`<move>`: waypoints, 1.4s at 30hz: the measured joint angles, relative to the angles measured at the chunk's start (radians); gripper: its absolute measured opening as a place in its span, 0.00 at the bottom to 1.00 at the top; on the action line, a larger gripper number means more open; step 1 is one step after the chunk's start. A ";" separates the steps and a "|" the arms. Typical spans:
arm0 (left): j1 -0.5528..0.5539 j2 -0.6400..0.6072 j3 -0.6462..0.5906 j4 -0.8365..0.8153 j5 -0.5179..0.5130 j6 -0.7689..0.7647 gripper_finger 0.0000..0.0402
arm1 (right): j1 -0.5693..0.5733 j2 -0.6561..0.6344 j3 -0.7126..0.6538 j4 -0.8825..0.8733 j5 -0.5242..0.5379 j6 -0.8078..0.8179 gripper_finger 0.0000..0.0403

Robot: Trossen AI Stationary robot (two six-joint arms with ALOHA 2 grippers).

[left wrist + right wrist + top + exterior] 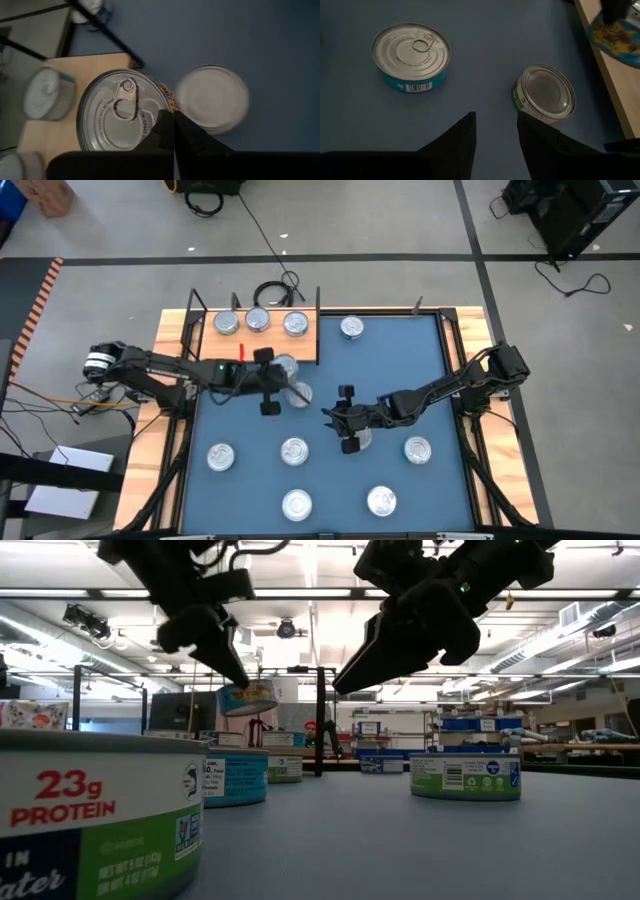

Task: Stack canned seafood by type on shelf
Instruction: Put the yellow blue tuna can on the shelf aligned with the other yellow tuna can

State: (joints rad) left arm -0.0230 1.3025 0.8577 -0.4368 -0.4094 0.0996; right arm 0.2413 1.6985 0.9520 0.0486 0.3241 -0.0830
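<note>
Low view shows left gripper (232, 670) apparently lifting a tin (248, 697).

A grey concrete floor (400, 225) surrounds the wooden table (172, 340), crossed by dark tape lines (470, 220) and an orange-and-black stripe (230, 258). Black cables (255, 225) trail over it beyond the table's far edge, and a cardboard box (48, 195) sits off the far left corner. In the level view, long ceiling lights (60, 593) run overhead, with shelving holding blue bins (480, 725) at the back.
</note>
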 joint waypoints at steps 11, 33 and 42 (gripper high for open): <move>0.179 0.062 0.000 0.127 0.091 0.131 0.00 | -0.016 0.000 0.000 -0.002 0.000 -0.006 0.38; 0.349 0.313 0.163 0.116 0.196 0.218 0.00 | -0.016 0.000 0.000 -0.037 0.000 -0.015 0.38; 0.386 0.314 0.163 0.128 0.220 0.215 0.00 | -0.016 0.000 0.000 -0.041 0.000 -0.007 0.38</move>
State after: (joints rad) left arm 0.3629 1.6165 1.0210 -0.3092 -0.1894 0.3143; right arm 0.2256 1.6985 0.9520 0.0076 0.3237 -0.0899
